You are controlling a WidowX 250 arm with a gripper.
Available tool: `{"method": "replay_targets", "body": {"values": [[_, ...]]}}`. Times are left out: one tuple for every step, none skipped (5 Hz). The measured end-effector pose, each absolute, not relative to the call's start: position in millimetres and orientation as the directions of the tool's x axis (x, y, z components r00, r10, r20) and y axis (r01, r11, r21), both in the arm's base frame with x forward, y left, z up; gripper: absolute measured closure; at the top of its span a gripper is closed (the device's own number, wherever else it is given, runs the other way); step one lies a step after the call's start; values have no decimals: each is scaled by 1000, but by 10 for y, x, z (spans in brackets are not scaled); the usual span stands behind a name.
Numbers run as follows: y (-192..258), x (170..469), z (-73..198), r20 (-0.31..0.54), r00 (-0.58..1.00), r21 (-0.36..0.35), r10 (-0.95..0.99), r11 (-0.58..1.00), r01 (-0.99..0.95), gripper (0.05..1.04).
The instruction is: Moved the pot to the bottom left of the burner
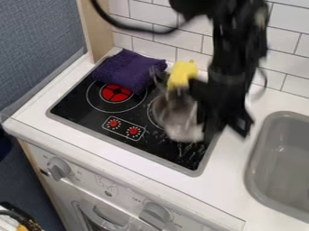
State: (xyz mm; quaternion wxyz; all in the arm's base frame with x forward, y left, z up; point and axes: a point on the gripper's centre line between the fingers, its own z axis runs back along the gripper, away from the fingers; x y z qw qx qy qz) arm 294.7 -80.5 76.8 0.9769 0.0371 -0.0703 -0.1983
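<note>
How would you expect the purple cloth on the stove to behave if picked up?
The purple cloth looks soft and folded, so it would probably sag when lifted. Its low, bunched shape seems unlikely to roll.

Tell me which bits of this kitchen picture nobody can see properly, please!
In the camera view:
- Inside of the pot: too blurred to make out.
- Whether the claw touches the pot: blurred too.
- Stove under the purple cloth: hidden by the cloth.
- Right side of the sink: cut off by the right edge.
</note>
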Motion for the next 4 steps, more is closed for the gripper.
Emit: {"method": "replay_targets", "body": {"values": [[-458, 2995, 1254, 219, 951, 102, -219, 974, 201, 1000], [76, 3041, 1300, 209, 977, 87, 29, 995, -48, 1000], [434, 3142, 1042, 128, 978, 75, 164, 982, -174, 1001], [800, 3231, 776, 61, 971, 95, 231, 967, -236, 1001]]}}
